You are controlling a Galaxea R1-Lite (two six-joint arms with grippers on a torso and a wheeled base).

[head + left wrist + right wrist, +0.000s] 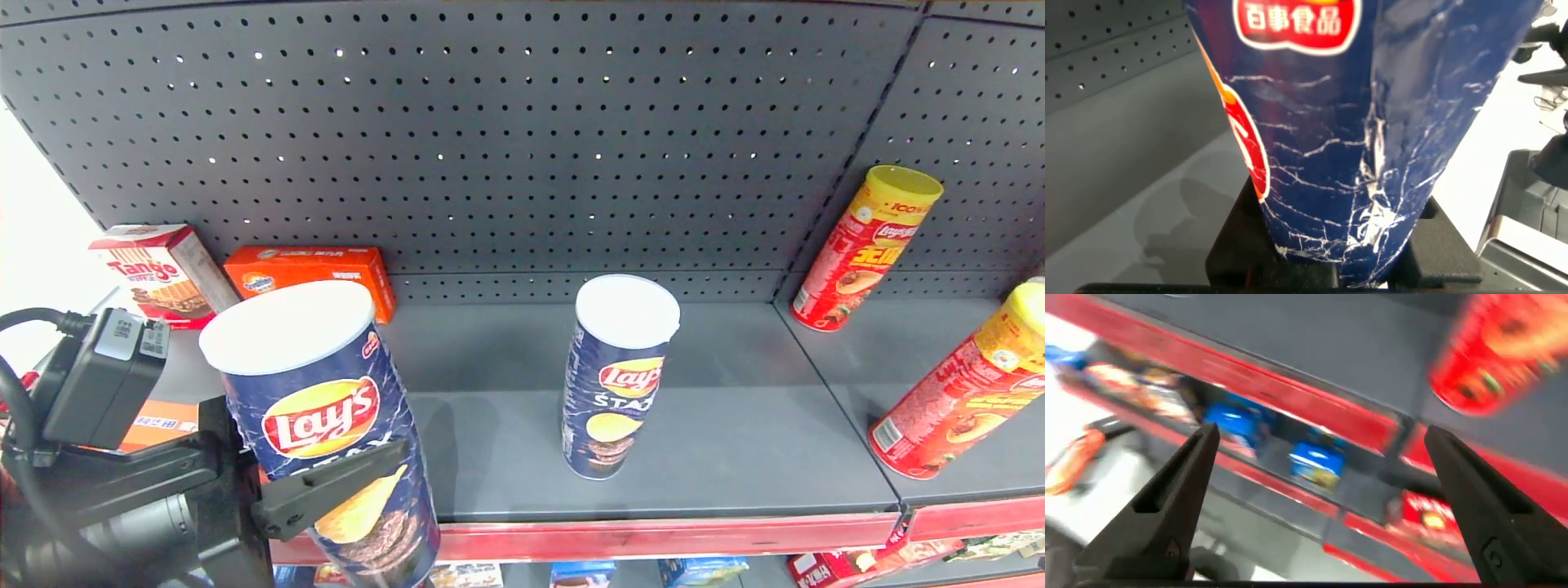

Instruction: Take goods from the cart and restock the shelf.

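left end effector point(322, 490) is clamped on a tall blue chip can point(318, 408), one dark finger point(335, 486) crossing the front of it low down, white lid up top. the can hangs out in front of the left half of the shelf point(735, 441), a touch tilted, its base overlapping the red front lip point(653, 535) in the head view. from the left wrist, that same blue chip can point(1355, 147) rises straight out of the clamp, grey shelf off to the side.

on the shelf, a second blue can point(618, 376) stands upright near the middle, well apart from the held one. at the back left, an orange box point(310, 273) and a wafer box point(159, 273) sit side by side against the pegboard point(490, 147). over on the right bay, two red cans: one point(867, 249) back by the pegboard, one point(955, 392) nearer the front.

right end effector point(1321, 434) has its fingers wide apart, nothing between them, hanging before the lower shelf's blue packs point(1315, 461), with a blurred red can point(1503, 351) on the shelf above them.
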